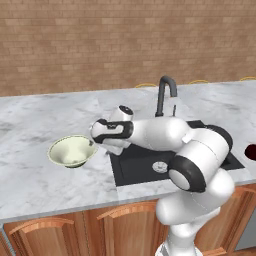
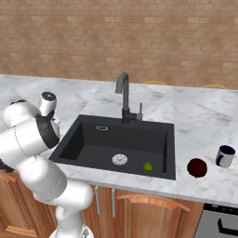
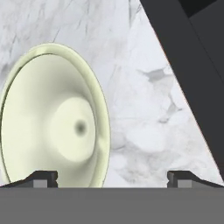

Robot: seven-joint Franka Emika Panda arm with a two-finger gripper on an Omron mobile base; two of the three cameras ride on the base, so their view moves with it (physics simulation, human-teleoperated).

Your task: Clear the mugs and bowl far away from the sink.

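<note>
The fingers [image 3: 46, 176] stand wide apart and empty above the bench [image 1: 30, 130], just beside the sink [image 2: 93, 139]. The bowl [image 3: 52, 118] sits under the one finger on its side, off the midline, with the sink edge towards the other finger. Beyond the sink's opposite side stand a maroon round object [image 2: 197, 167] and a white mug [image 2: 225, 156].

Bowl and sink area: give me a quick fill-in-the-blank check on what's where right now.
1. The bowl sits on the counter to the ___ of the sink.
2. The hand hovers by the bowl with its fingers ___.
3. The dark red round object stands on the counter to the ___ of the sink.
4. The faucet is coloured ___.

Missing words: left; open; right; black
</note>
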